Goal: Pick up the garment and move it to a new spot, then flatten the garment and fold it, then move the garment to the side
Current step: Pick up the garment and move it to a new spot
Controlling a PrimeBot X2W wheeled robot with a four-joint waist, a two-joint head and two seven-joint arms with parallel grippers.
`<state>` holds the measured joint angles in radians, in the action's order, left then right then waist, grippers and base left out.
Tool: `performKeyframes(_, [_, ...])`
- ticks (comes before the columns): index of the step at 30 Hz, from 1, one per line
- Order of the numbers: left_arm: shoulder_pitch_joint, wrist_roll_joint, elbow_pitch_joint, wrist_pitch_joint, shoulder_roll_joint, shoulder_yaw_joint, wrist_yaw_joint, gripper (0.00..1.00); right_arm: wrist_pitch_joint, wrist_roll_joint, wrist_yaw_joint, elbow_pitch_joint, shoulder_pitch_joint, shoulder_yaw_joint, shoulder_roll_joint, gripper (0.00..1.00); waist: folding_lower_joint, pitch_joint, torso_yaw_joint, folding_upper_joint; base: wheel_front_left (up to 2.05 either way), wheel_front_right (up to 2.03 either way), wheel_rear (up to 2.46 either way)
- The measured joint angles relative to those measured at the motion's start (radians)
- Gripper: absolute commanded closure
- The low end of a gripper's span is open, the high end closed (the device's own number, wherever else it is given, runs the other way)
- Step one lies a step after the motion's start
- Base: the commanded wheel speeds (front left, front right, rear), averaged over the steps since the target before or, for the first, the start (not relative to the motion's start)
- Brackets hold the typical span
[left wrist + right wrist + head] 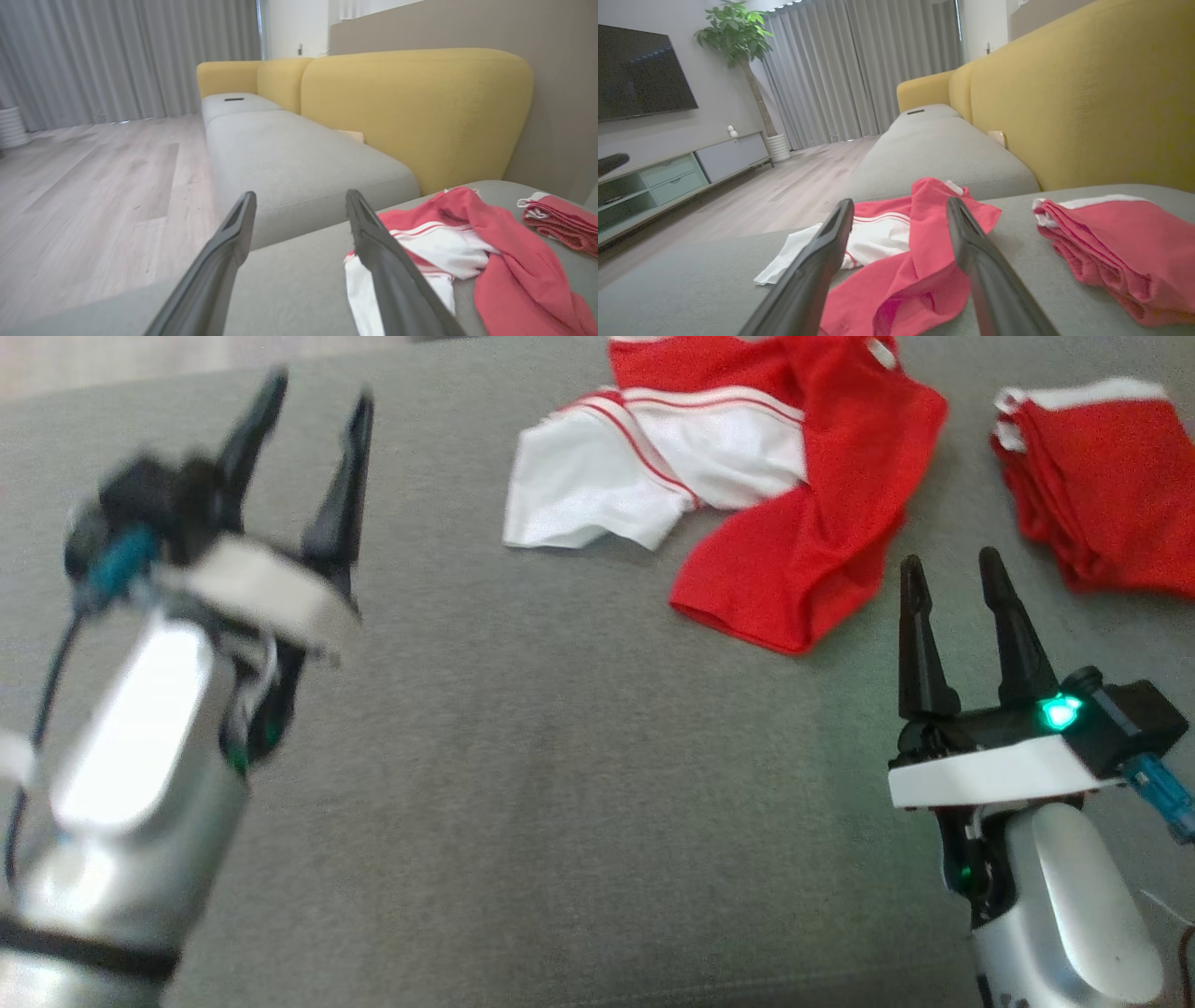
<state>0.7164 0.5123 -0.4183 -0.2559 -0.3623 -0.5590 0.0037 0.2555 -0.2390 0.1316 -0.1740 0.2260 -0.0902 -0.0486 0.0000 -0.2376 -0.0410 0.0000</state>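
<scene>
A crumpled red and white garment (747,467) lies on the grey cushion (523,784) at the far middle. It appears again in the left wrist view (467,252) and the right wrist view (906,252). My left gripper (313,406) hovers open at the left, well apart from the cloth, blurred with motion, nothing between its fingers (224,261). My right gripper (952,569) stands open just this side of the garment's red hem, empty, its fingers (976,261) pointing at the cloth.
A folded stack of red garments (1102,476) with white trim sits at the far right (1111,247). Yellow sofa backrests (416,107) rise behind the cushions. Wooden floor (93,186), grey curtains, a TV cabinet (682,172) and a potted plant (738,28) lie beyond.
</scene>
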Motion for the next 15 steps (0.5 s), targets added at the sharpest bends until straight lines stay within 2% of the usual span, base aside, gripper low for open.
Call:
performKeyframes(6, [-0.281, -0.044, 0.155, 0.0, 0.027, 0.095, 0.032, 0.0, 0.0, 0.005, 0.0, -0.018, -0.036, 0.009, 0.0, 0.0, 0.0, 0.065, 0.071, 0.0, 0.0, 0.0, 0.0])
performKeyframes(12, [-0.491, -0.11, 0.25, 0.0, 0.141, 0.196, 0.04, 0.0, 0.0, 0.005, 0.0, -0.04, -0.08, 0.009, 0.0, 0.0, 0.0, 0.111, 0.119, 0.0, 0.0, 0.0, 0.0])
performKeyframes(15, [-0.548, -0.137, 0.262, 0.0, 0.192, 0.251, 0.02, 0.0, 0.0, 0.013, 0.0, -0.049, -0.08, 0.005, 0.0, 0.0, 0.0, 0.121, 0.132, 0.0, 0.0, 0.0, 0.0])
